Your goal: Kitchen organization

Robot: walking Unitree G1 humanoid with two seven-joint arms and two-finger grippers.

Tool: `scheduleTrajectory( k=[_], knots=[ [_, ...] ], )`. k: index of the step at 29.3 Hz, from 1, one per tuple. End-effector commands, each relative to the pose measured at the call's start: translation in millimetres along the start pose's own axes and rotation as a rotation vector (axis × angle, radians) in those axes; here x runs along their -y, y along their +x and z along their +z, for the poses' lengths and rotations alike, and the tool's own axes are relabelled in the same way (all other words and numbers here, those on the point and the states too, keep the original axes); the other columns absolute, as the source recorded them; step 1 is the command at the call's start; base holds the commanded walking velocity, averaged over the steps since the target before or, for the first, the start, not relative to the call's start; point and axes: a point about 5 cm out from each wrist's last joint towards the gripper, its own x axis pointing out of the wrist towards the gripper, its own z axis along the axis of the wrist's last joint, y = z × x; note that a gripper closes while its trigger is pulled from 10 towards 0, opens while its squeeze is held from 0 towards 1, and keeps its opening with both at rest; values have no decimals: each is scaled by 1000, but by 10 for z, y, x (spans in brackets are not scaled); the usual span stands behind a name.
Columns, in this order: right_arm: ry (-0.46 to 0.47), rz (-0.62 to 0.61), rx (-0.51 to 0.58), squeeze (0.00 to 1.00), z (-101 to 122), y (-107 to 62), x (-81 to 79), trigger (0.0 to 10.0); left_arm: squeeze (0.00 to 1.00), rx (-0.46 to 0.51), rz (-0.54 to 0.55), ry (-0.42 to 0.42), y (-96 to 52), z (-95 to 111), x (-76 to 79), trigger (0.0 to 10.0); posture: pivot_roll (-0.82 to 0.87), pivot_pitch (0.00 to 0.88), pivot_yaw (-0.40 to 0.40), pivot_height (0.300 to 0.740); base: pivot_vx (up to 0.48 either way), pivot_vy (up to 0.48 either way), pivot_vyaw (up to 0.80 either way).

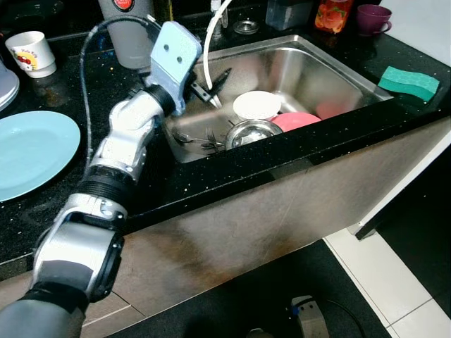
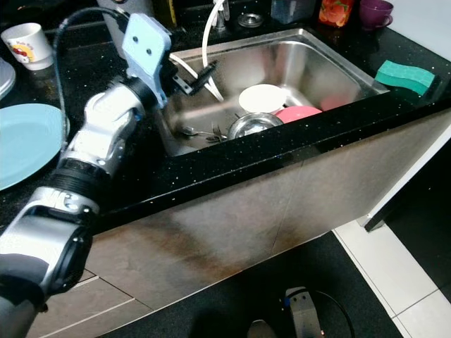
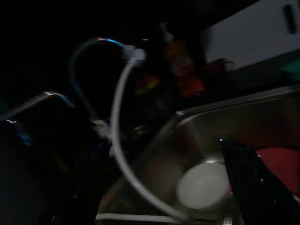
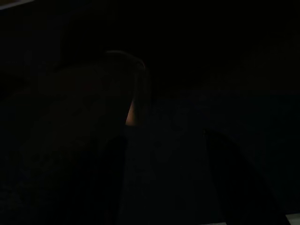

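My left arm reaches from the counter over the left rim of the steel sink [image 1: 352, 77]. Its left gripper [image 1: 217, 88] hangs open above the sink's left side, holding nothing, just beside the white faucet hose [image 1: 211, 35]. Below it lie a white bowl [image 1: 256, 104], a pink bowl [image 1: 296, 120], a small steel bowl [image 1: 251, 132] and some cutlery [image 1: 199, 139]. In the left wrist view one black finger [image 3: 255, 180] points toward the white bowl [image 3: 202, 190]. The right wrist view is very dark; the right gripper [image 4: 173, 187] shows as two faint finger shapes standing apart.
On the black counter a light blue plate [image 1: 32, 151] and a white mug [image 1: 32, 53] sit to the left. A green sponge [image 1: 409, 83] lies right of the sink. A purple mug [image 1: 371, 17] and an orange bottle [image 1: 332, 14] stand behind it. Cabinet fronts and tiled floor are below.
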Motion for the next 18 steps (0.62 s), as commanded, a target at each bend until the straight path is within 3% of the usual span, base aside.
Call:
scheduleTrajectory(
  k=[1,8,12,18],
  knots=[
    [22,4,-14,0,-69,-9,-14,10000,0,-43,24,42,-72,-75,-30,10000,8,166,52,740,0,0,0],
    [15,8,-16,0,-57,-9,-1,10000,0,-86,99,78,-188,-154,-83,10000,9,165,30,740,0,0,0],
    [14,10,-18,0,-62,-11,5,10000,0,-98,161,55,-277,-194,-118,10000,8,148,28,740,0,0,0],
    [13,13,-23,0,-88,-13,-8,10000,0,-92,253,-114,-368,-301,-23,10000,9,122,38,740,0,0,0]
  ],
)
